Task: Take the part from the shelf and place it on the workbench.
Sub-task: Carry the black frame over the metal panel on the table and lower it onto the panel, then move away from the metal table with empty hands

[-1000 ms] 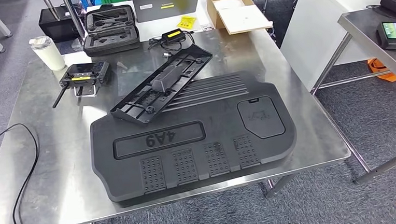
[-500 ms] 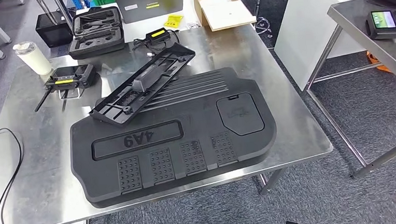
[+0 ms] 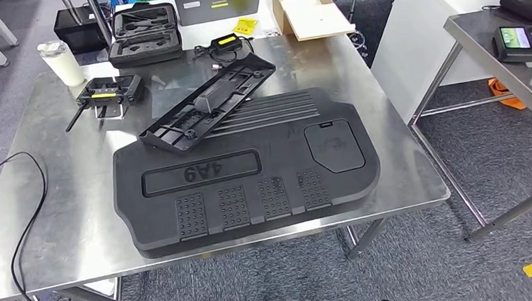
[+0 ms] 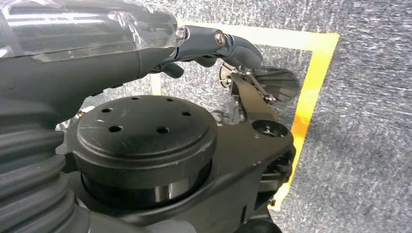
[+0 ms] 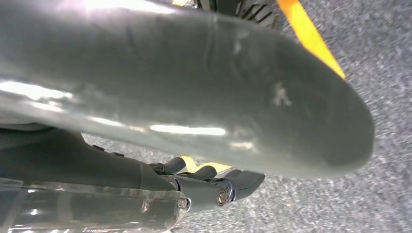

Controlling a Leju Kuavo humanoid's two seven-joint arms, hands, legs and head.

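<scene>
Grey carpet [image 3: 479, 263] runs under a steel surface [image 3: 65, 225] that carries most of what the head view shows. A large black moulded panel [image 3: 251, 186] lies flat across the middle of the surface, with raised characters on its near half and a row of studded patches along its near edge, which reaches just over the surface's front rim. A long, narrow black part [image 3: 208, 105] lies tilted on the panel's far left corner, one end resting on the panel and the other pointing toward the far side of the surface. Left of it sits a black handheld controller [image 3: 106, 94] with a yellow label, and beyond that a white cup [image 3: 62, 64]. An open black case [image 3: 146, 33] lined with foam, a small black charger [image 3: 225, 45] with a yellow label and an open cardboard box [image 3: 310, 11] stand along the far edge. A black cable [image 3: 27, 228] loops over the near left of the surface. A second steel bench [image 3: 501, 45] at the right holds a device with a lit screen [image 3: 521, 40].

In the left wrist view, the left hand [image 4: 218, 46] hangs over the carpet and a yellow floor line [image 4: 311, 92], fingers nearly straight with nothing in them. In the right wrist view, the right hand [image 5: 214, 187] hangs likewise, its dark fingers nearly straight and holding nothing.
</scene>
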